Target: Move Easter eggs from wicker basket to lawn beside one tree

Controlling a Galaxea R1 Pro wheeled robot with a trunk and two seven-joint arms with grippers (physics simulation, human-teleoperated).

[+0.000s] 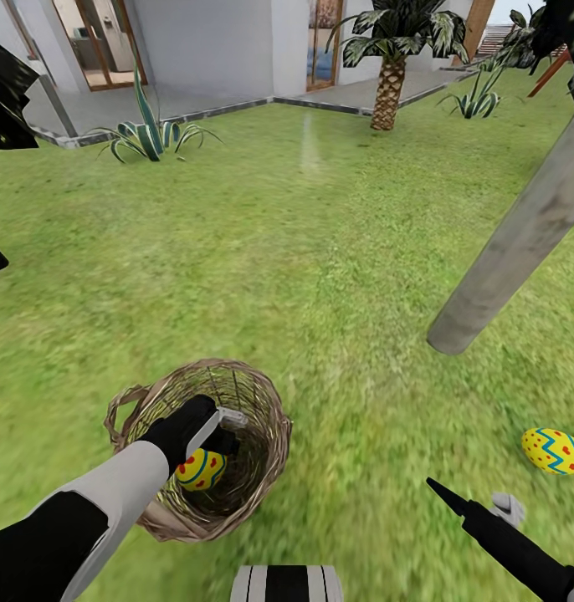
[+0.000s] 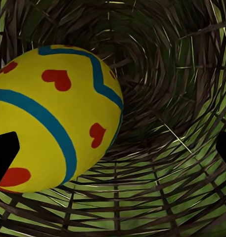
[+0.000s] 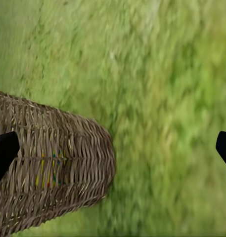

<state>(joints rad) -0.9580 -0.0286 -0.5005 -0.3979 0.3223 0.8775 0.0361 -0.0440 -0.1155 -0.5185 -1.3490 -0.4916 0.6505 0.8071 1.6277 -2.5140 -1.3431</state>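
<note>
In the head view the wicker basket (image 1: 205, 447) stood on the lawn (image 1: 279, 251) at the lower left of the frame. The left arm reached into it from the lower left corner, and the left tool (image 1: 216, 435) sat inside the basket's mouth just above an Easter egg (image 1: 200, 470) lying within. The left wrist view showed that egg (image 2: 53, 118) close up against the woven inner wall (image 2: 162, 163), yellow with blue zigzags and red hearts; the dark fingertips (image 2: 4, 153) stood at the opposite edges of the frame, so the tool was spread wide, with one tip at the egg's edge and no grip closed on it.

A second egg (image 1: 555, 451) lay on the grass at the right edge of the head view, below the base of the pale grey tree trunk (image 1: 513, 242) that slanted up toward the upper right. The right tool (image 1: 479, 506) hung low at the lower right of the frame, over grass. In the right wrist view its fingertips (image 3: 4, 150) were likewise far apart, holding nothing, with the basket's outer wall (image 3: 53, 168) at the lower left of that frame and grass (image 3: 167, 108) elsewhere.

A short palm (image 1: 389, 75) and a spiky striped plant (image 1: 149, 134) stood near the house along the top.
</note>
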